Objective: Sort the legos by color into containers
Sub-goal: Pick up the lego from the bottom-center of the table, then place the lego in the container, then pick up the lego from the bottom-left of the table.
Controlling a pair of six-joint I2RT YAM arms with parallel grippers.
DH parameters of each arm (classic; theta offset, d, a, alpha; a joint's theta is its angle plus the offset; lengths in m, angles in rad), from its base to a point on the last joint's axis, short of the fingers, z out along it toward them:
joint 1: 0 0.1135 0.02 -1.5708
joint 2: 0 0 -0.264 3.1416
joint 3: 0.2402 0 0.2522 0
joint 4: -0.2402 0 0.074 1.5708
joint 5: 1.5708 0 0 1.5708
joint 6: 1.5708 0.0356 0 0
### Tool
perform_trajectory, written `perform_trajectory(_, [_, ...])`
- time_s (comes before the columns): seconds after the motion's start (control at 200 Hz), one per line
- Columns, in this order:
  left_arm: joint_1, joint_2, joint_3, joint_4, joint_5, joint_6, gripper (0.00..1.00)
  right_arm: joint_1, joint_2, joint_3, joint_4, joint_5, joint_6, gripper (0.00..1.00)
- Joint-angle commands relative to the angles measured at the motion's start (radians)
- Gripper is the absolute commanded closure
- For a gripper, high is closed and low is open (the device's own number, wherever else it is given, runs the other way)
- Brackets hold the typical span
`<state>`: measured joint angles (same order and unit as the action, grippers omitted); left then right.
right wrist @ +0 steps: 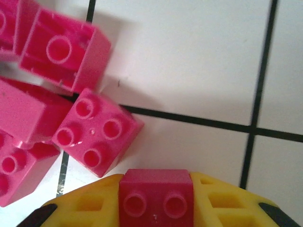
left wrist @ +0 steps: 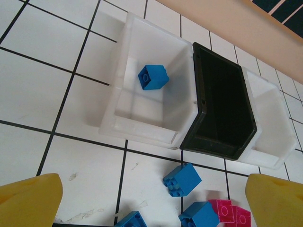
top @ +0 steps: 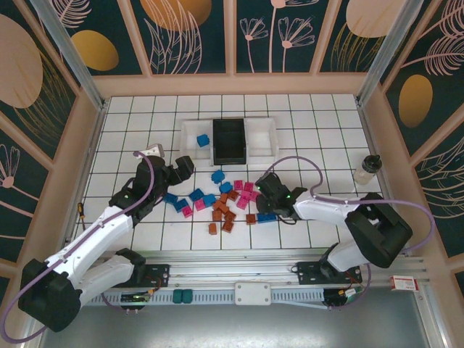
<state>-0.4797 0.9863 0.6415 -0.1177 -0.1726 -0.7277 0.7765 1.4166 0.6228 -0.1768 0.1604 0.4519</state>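
Top external view: the containers [top: 229,161] stand in a row at the far middle of the tiled desk [top: 326,116], white, black, white, walls touching; one blue brick [top: 203,139] lies inside the left white bin [top: 190,130]. The legos [top: 221,204] lie loose on the desk on the near side of the bins, between the two arms; blue mostly to the left, magenta toward the right, orange-brown nearest the bases. Left hand [top: 181,168] sits just left of the pile, near the left white bin; right hand [top: 262,190] is low at the right edge of the pile, beside the magenta pieces. A small bottle [top: 370,168] stands well apart on the right.

Left wrist view: left hand [left wrist: 151,203] spread wide, gripping nothing; its yellow fingers [left wrist: 28,201] sit at the two bottom corners; loose blue bricks [left wrist: 182,178] lie on the tiles below.

Right wrist view: right hand [right wrist: 156,213] pinches a magenta brick [right wrist: 156,187]; yellow pads [right wrist: 90,205] touch both its sides, studs toward the camera; cannot tell whether it is off the desk. Other magenta bricks [right wrist: 97,132] lie just beyond on the left, touching one another.
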Motion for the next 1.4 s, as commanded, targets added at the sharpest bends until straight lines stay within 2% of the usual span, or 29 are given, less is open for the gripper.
perform_trajectory(0.0, [0.001,-0.027,-0.006,-0.025,-0.019,-0.003,0.01,-0.037,-0.108,0.001,-0.018,0.016,-0.008,0.75])
perform_trajectory(0.12, [0.001,-0.044,-0.021,-0.028,-0.031,-0.011,0.01,-0.073,-0.175,0.067,-0.012,-0.011,-0.049,0.75])
perform_trajectory(0.215, [0.001,-0.043,-0.036,-0.032,-0.035,-0.022,0.01,-0.12,-0.131,0.165,0.03,-0.032,-0.088,0.75])
perform_trajectory(0.38, [0.002,-0.033,-0.052,-0.06,-0.036,-0.036,0.01,-0.203,0.088,0.364,0.161,-0.05,-0.111,0.76])
perform_trajectory(0.49, [0.001,-0.063,-0.069,-0.096,-0.059,-0.06,0.01,-0.223,0.271,0.515,0.165,-0.018,-0.11,0.77])
perform_trajectory(0.586, [0.001,-0.111,-0.095,-0.117,-0.067,-0.079,0.01,-0.29,0.385,0.599,0.163,0.003,-0.099,0.77])
perform_trajectory(0.651, [0.001,-0.139,-0.112,-0.134,-0.075,-0.095,0.01,-0.315,0.443,0.649,0.162,-0.017,-0.087,0.71])
perform_trajectory(0.686, [0.001,-0.149,-0.124,-0.143,-0.08,-0.098,0.01,-0.322,0.46,0.667,0.165,-0.035,-0.086,0.63])
perform_trajectory(0.736, [0.001,-0.156,-0.133,-0.163,-0.093,-0.109,0.01,-0.323,0.477,0.691,0.177,-0.051,-0.092,0.47])
perform_trajectory(0.796, [0.001,-0.156,-0.145,-0.184,-0.115,-0.122,0.01,-0.319,0.472,0.708,0.182,-0.064,-0.101,0.4])
perform_trajectory(0.881, [0.001,-0.142,-0.164,-0.19,-0.118,-0.138,0.01,-0.305,0.434,0.702,0.191,-0.071,-0.107,0.37])
perform_trajectory(1.096, [0.001,-0.019,-0.207,-0.12,-0.04,-0.196,0.07,-0.194,0.278,0.571,0.242,-0.016,-0.151,0.37])
perform_trajectory(1.241, [0.002,0.08,-0.206,-0.105,-0.063,-0.237,0.05,-0.139,0.2,0.485,0.267,0.0,-0.156,0.37])
perform_trajectory(1.391, [0.012,0.176,-0.186,-0.033,-0.083,-0.212,0.05,-0.116,0.136,0.417,0.29,-0.018,-0.144,0.38])
